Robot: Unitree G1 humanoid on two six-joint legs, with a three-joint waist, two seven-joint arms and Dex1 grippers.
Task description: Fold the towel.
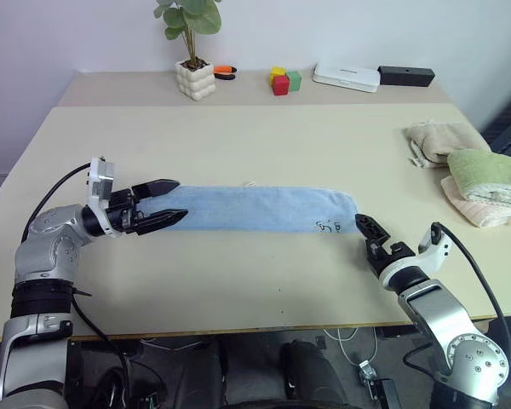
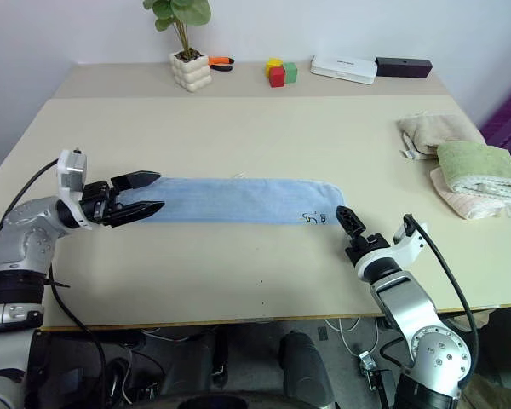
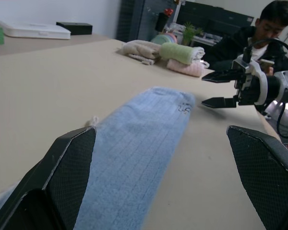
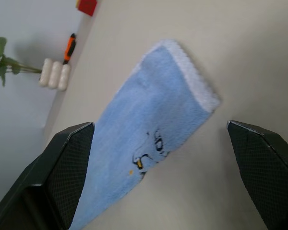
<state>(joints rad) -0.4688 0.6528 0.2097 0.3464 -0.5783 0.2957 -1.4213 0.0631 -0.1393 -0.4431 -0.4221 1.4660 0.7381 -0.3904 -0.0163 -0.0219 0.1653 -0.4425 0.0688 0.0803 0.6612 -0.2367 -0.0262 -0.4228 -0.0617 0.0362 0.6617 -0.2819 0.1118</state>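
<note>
Inspecting the beige rectangular table (image 1: 238,273), we find the light blue terry cloth towel (image 1: 255,209) lying flat on it as a long narrow strip, its pale hem and dark scribbled marking (image 1: 327,226) at the right end. At the strip's left end we see the left gripper (image 1: 172,202), fingers spread wide and empty. Just beside the right end we see the right gripper (image 1: 368,225), likewise wide and empty.
</note>
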